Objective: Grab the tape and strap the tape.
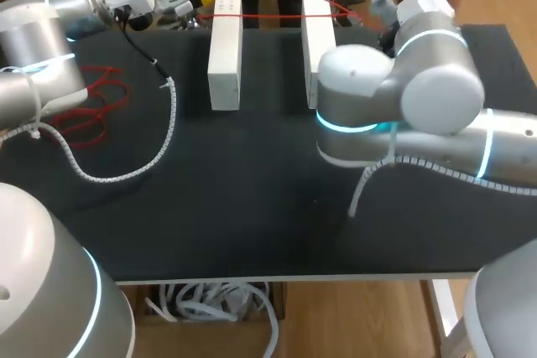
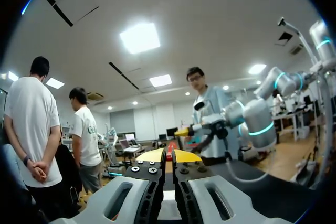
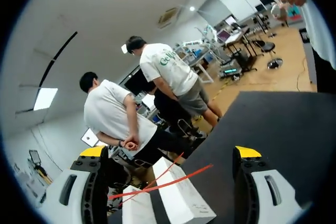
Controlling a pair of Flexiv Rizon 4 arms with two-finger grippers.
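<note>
Grabbing looks half done. The left jaws, at the upper left of the head view, are clenched on one end of the tape (image 3: 173, 178). It is a thin, flat red strip running along the top of the frame over two white rectangular blocks (image 1: 225, 52) on the matte black worktop (image 1: 252, 207). The right jaws, at the upper right, are released, and the strip passes between them untouched. I judge the strapping is yet to come.
</note>
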